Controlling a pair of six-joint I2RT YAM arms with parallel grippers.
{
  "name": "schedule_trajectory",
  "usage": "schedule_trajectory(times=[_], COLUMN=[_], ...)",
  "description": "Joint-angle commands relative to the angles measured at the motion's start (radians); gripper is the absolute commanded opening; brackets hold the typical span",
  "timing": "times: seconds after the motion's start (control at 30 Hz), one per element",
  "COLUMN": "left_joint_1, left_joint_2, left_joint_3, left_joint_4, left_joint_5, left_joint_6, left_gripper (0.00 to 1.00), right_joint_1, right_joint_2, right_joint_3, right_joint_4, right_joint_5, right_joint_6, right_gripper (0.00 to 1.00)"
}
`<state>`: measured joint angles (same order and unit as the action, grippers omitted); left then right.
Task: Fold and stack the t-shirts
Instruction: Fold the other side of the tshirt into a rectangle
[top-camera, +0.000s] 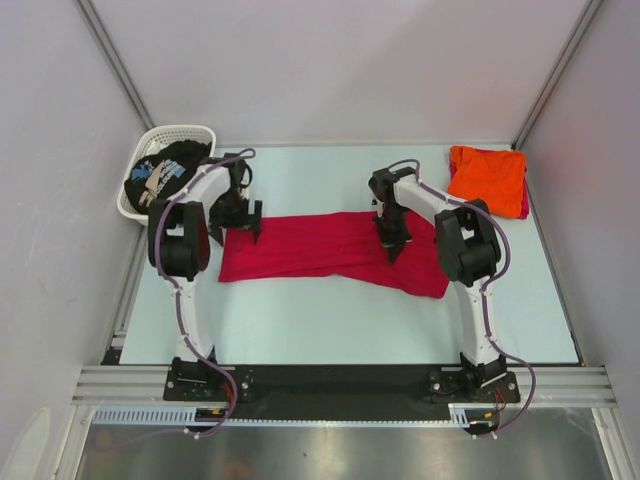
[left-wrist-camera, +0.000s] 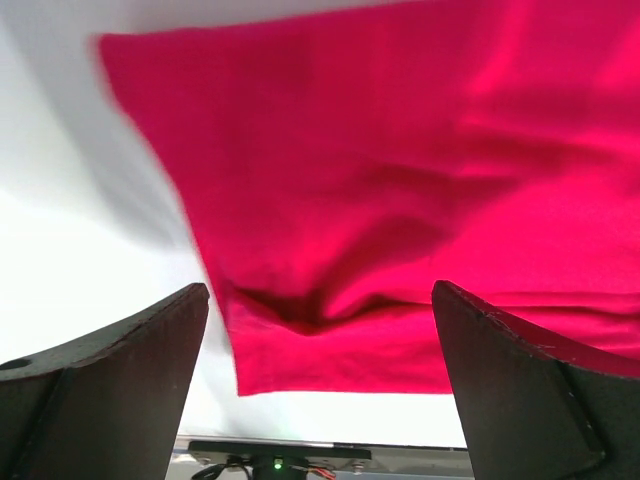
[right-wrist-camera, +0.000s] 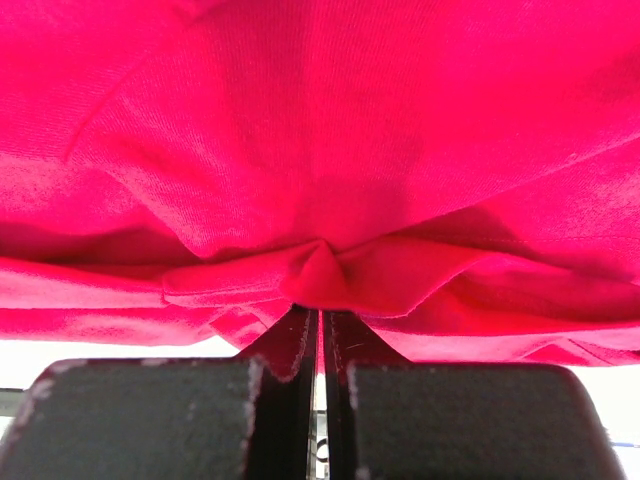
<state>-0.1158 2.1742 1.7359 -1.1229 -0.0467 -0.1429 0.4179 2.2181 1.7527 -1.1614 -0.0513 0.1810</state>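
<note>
R gripper (right-wrist-camera: 320, 318) clenched on a bunched fold of red tee (top-camera: 330, 255), cloth nipped at its tips; L gripper (left-wrist-camera: 320, 300) jaws spread wide, tee's edge below & betw them, not gripped

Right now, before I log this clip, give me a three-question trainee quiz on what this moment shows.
1. True or false: the right gripper is shut on the red t-shirt.
2. Where is the black t-shirt? A) in the white basket B) spread flat on the table C) held by the right gripper
3. Fill in: the left gripper has its jaws ____ over the red t-shirt's left end.
Key: 1 true; 2 A; 3 open.
</note>
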Motion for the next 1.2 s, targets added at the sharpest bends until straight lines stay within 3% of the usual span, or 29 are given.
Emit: schedule_trajectory(times=[0.0, 0.37, 0.47, 0.5, 0.7, 0.97, 1.17], left_joint_1=[0.068, 0.174, 0.186, 0.186, 0.189, 0.192, 0.196], left_joint_2=[-0.007, 0.044, 0.055, 0.058, 0.124, 0.069, 0.091], left_joint_3=[0.056, 0.119, 0.116, 0.114, 0.203, 0.235, 0.225], left_joint_4=[0.029, 0.124, 0.162, 0.175, 0.126, 0.103, 0.101], left_joint_5=[0.074, 0.332, 0.396, 0.412, 0.357, 0.269, 0.275], left_joint_6=[-0.03, -0.081, -0.102, -0.11, -0.101, -0.096, -0.086], left_gripper=[1.0, 0.99, 0.96, 0.91, 0.79, 0.88, 0.8], right_joint_1=[0.007, 0.007, 0.009, 0.007, 0.005, 0.005, 0.009], right_joint_2=[-0.035, -0.028, -0.024, -0.024, -0.023, -0.012, 0.0], right_joint_3=[-0.002, -0.009, -0.01, -0.01, -0.013, -0.009, -0.002], right_joint_4=[-0.009, -0.015, -0.018, -0.02, -0.021, -0.023, -0.018], right_joint_5=[-0.01, -0.012, -0.01, -0.01, -0.007, -0.018, -0.027], right_joint_6=[-0.017, -0.025, -0.028, -0.028, -0.026, -0.018, -0.017], right_gripper=[0.0, 0.0, 0.0, 0.0, 0.0, 0.0, 0.0])
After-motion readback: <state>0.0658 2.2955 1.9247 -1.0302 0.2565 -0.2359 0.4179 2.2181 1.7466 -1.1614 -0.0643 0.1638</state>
